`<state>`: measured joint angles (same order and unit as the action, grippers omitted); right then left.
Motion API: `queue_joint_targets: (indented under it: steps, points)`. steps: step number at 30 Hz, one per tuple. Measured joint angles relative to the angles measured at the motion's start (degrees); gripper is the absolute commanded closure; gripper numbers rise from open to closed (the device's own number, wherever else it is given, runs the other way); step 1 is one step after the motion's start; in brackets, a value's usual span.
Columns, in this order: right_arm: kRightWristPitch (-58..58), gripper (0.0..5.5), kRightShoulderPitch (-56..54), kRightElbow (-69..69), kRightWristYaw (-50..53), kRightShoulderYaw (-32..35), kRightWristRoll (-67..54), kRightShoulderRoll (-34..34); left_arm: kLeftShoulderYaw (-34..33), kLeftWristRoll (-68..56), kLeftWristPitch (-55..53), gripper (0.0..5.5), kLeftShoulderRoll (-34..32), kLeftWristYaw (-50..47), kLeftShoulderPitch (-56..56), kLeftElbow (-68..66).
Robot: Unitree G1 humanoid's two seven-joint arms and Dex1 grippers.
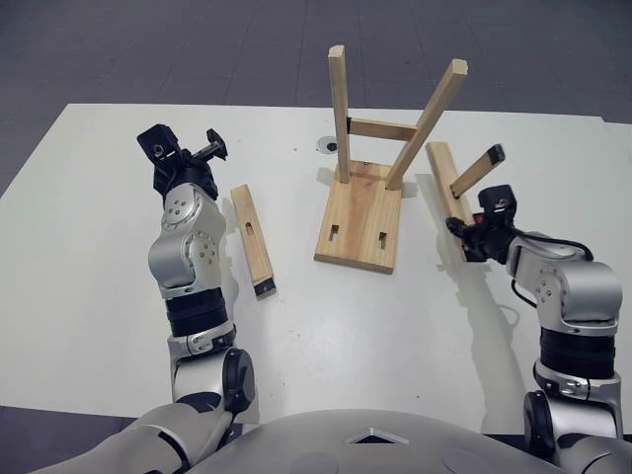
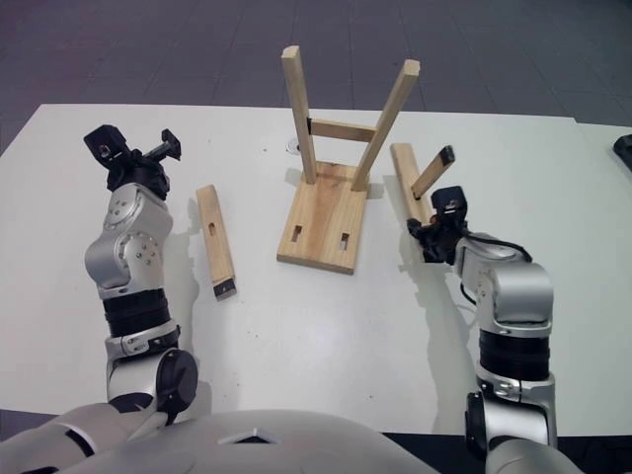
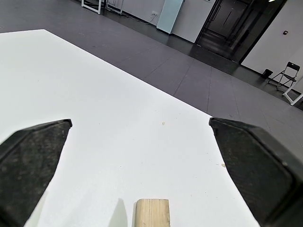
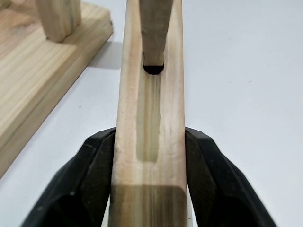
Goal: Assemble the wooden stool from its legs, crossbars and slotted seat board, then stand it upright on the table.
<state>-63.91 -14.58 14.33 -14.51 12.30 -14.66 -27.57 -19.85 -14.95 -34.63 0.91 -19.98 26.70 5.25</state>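
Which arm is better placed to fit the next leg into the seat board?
Right. The right gripper is shut on a leg with a crossbar slotted in, beside the seat board. The left gripper is open and empty, a loose leg lying near it.

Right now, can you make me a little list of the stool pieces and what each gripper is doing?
seat board: flat on the white table, two near slots empty
standing legs: two in the board's far end, joined by a crossbar
loose leg: lying on the table beside the left arm, untouched
right leg: held up off the table, right of the board, a second crossbar stuck in its slot
left gripper: open, holding nothing, by the loose leg's far end
right gripper: shut on the right leg
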Motion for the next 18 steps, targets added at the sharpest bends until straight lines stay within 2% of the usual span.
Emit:
queue_joint_targets:
  steps: [7, 11, 15, 18]
  points:
    - [13.4, 3.44, -6.21, -3.48, 5.4, 12.07, -0.59, 1.58, -5.58, -2.28, -0.01, 0.1, -0.68, -0.62, -0.77, 0.21]
    - [21.71, 3.44, -11.75, -3.3, 4.24, 17.79, -4.84, 1.32, -9.13, -6.61, 0.81, 0.1, -5.55, 4.3, -0.23, 2.74]
    - [28.08, 3.44, -19.43, 0.18, 0.09, 18.12, -10.19, 0.59, -10.54, -22.27, -1.3, 0.1, -9.2, 16.58, 4.01, 9.07]
    - [30.52, 3.44, -21.38, 2.29, -3.36, 16.44, -12.6, 0.19, -7.99, -35.78, -5.04, 0.1, -10.8, 25.36, 7.22, 15.5]
